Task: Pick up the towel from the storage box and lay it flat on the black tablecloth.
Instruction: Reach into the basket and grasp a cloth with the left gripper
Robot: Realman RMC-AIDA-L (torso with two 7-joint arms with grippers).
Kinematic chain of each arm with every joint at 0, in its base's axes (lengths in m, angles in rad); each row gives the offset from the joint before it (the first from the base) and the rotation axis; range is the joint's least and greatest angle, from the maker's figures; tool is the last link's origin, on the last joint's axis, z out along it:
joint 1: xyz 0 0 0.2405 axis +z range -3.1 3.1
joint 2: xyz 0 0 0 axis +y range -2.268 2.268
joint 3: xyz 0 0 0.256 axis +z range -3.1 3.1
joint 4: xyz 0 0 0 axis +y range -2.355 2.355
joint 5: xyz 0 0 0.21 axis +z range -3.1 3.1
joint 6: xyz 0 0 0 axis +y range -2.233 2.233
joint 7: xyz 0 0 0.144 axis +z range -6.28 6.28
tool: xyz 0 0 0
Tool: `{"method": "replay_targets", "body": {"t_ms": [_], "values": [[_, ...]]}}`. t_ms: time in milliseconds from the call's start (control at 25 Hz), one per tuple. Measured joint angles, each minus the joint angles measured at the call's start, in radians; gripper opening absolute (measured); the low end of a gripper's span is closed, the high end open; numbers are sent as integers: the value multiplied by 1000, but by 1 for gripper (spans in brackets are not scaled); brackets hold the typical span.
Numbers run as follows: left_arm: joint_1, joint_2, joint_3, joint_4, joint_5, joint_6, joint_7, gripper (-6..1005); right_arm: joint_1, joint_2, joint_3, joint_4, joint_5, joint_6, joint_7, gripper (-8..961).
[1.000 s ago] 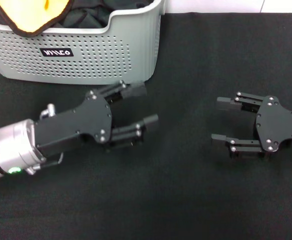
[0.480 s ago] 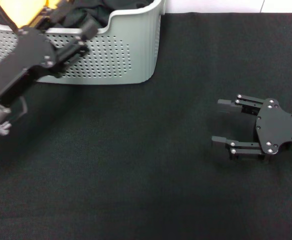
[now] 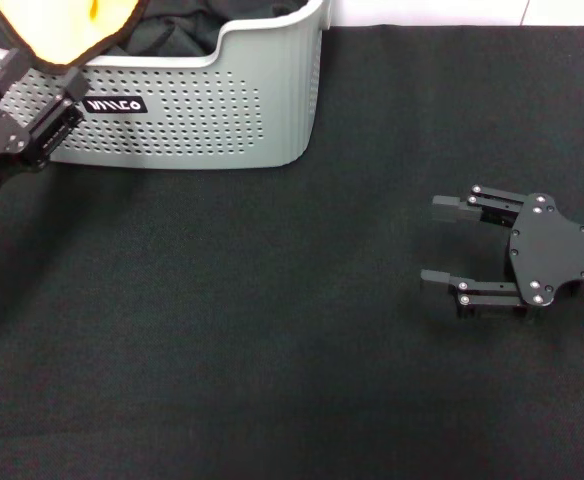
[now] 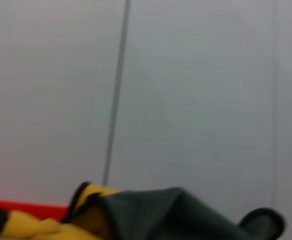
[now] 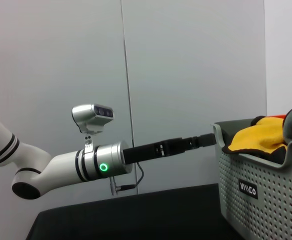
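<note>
Black felt tablecloth (image 3: 302, 330) lies bare; left gripper (image 3: 34, 102), fingers spread, nears the far-left perforated grey basket (image 3: 202, 110); next, pinch its grey-green, yellow-backed towel (image 3: 62, 28). Right gripper (image 3: 447, 245) idles, fingers spread.

A plain grey wall (image 5: 186, 65) stands at the back. A thin dark line (image 5: 127, 100) runs straight up and down the wall. In the left wrist view the same kind of line (image 4: 117, 90) shows on the wall, and something bright red lies in the basket behind the yellow cloth.
</note>
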Motion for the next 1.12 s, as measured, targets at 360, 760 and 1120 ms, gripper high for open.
{"method": "replay_targets", "body": {"t_ms": [360, 760, 1120], "values": [[-37, -18, -46, -3, -1, -152, 12, 818, 3, 0, 0, 0, 0, 0, -1, 782], [-62, -19, -48, -9, -3, -176, 3, 796, 2, 1, 0, 0, 2, -1, -1, 782], [-61, -20, -48, -18, -2, -174, -57, 757, 3, 0, 2, 0, 6, -18, -1, 782]]}}
